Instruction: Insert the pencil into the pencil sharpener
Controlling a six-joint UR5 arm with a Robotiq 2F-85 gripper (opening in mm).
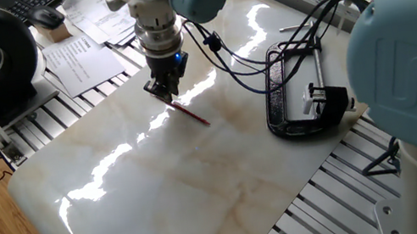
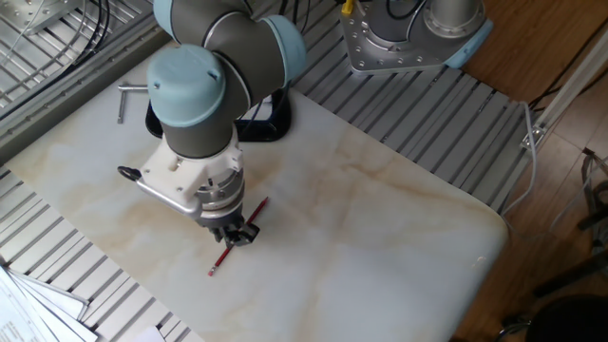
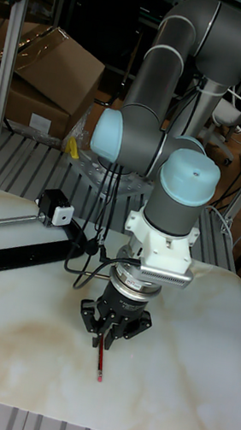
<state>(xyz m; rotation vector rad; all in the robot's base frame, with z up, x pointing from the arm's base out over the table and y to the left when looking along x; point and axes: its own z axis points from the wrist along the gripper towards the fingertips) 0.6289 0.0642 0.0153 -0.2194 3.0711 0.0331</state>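
The pencil lies flat on the marble tabletop, well apart from the C-clamp; taking the clamp as landmark, the pencil sits out toward the middle of the slab, on the side away from the clamp's screw handle. The gripper stands directly over one end portion of the pencil, pointing straight down; in the other fixed view the gripper covers the middle of the pencil, with red shaft showing on both sides of it. The long axis of the pencil runs diagonally across the slab and crosses the line between the fingers; judged from this, a straight descent and closure should seize it across its width. The fingers appear parted around the shaft; no firm grasp is visible, and contact cannot be confirmed. The pencil sharpener, a black block with a white patch, is held at the jaw end of the clamp. No legible writing is visible; the papers beyond the slab are printed but unreadable.
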